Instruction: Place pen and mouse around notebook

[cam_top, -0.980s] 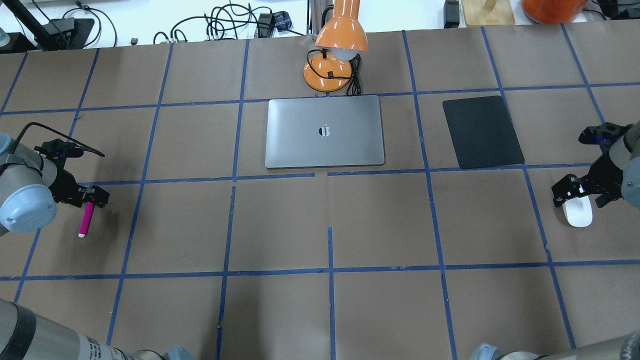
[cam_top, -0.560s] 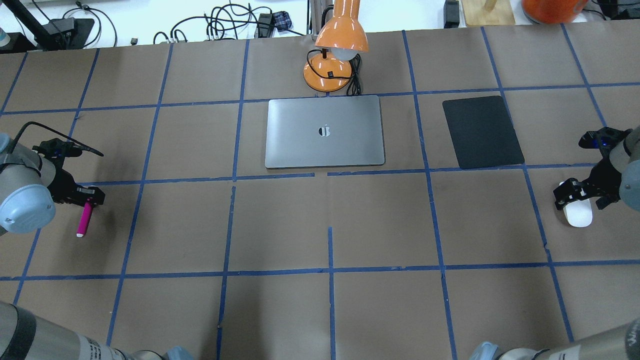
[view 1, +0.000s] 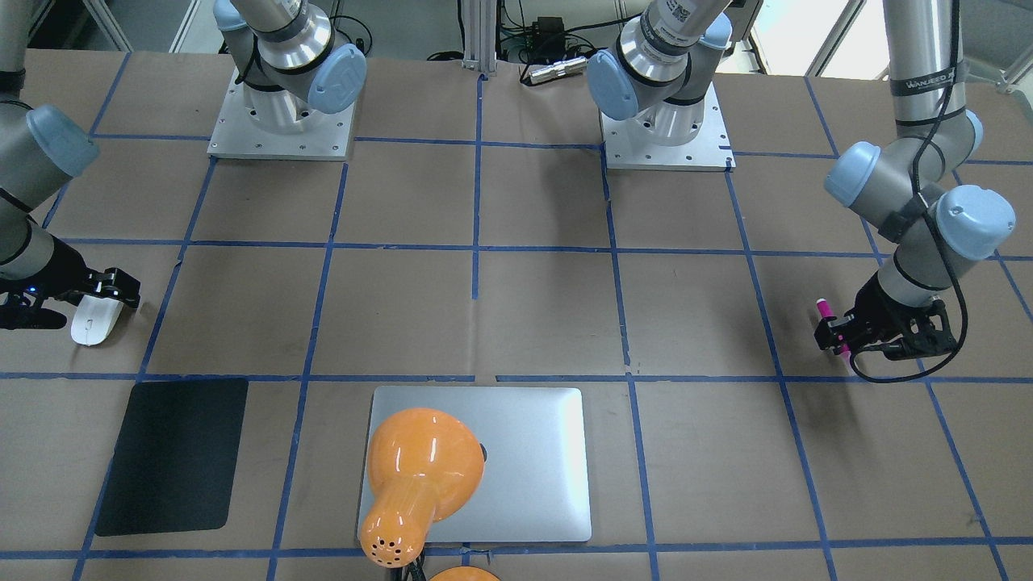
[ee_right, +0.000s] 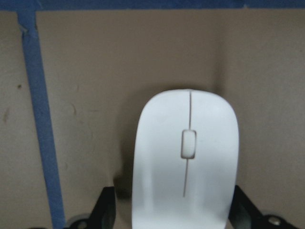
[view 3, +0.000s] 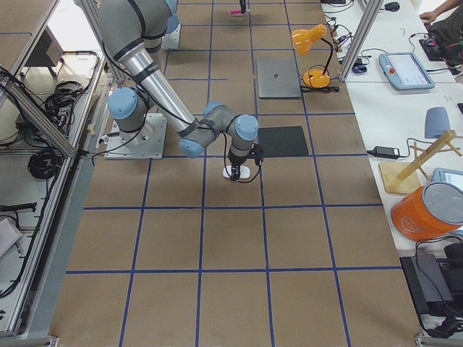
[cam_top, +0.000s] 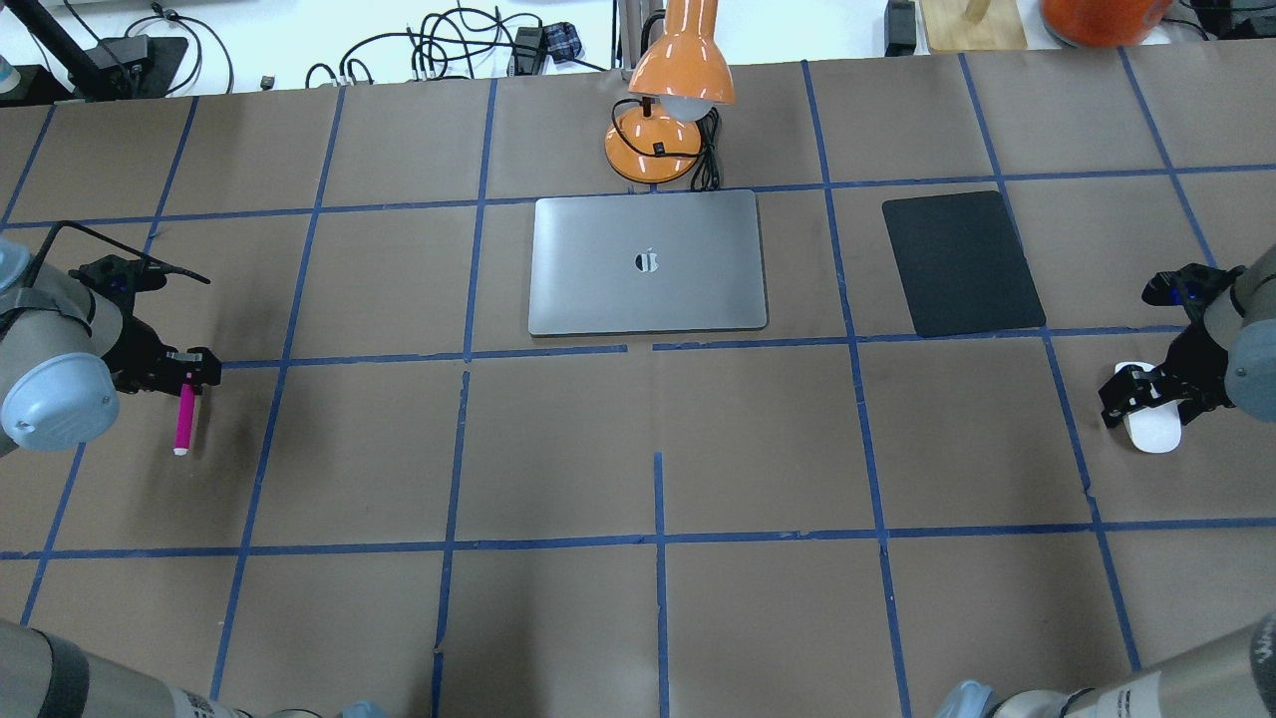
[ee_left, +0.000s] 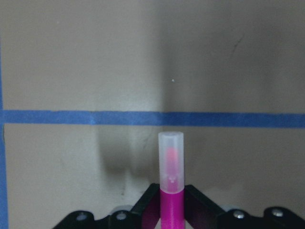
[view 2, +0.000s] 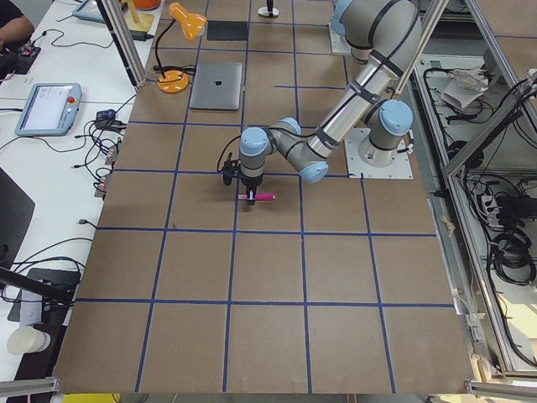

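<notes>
**Pen gripped, mouse not yet gripped, at opposite edges, notebook well away from both**

Pen [cam_top: 185,419] is clamped in the closed left gripper [cam_top: 189,375] at the left edge of the overhead view, about mid-height. The mouse [cam_top: 1151,424] sits between the open fingers of the closing right gripper [cam_top: 1146,394] at the right edge. The notebook [cam_top: 648,264] lies flat in the upper centre, well apart from both.

The main hazard is probably the hold itself. In the left wrist view the fingers [ee_left: 147,206] grip the pen low on its body, with the capped end sticking out unsupported. A quick swing could make it pivot or slide out. The mouse is smooth and rounded, and the right wrist view shows the open fingers around only its near end, so it could tilt or squirt free during the carry.

The route adds more risk. The black pad [cam_top: 962,264] lies between the mouse and the notebook, in the upper right of the overhead view. A low pass could snag it, or the mouse could end up on it. The orange lamp [cam_top: 678,90] stands just beyond the notebook's upper edge, so that side is poor for placement. With both arms closing on the same slab, they could crowd each other or set an item on top of it rather than beside it.

The pen is a slim magenta stick with a pale translucent cap. The mouse is a low white oval with a grey wheel and a centre seam. The notebook is a closed silver-grey slab with rounded corners and a dark logo.
</notes>
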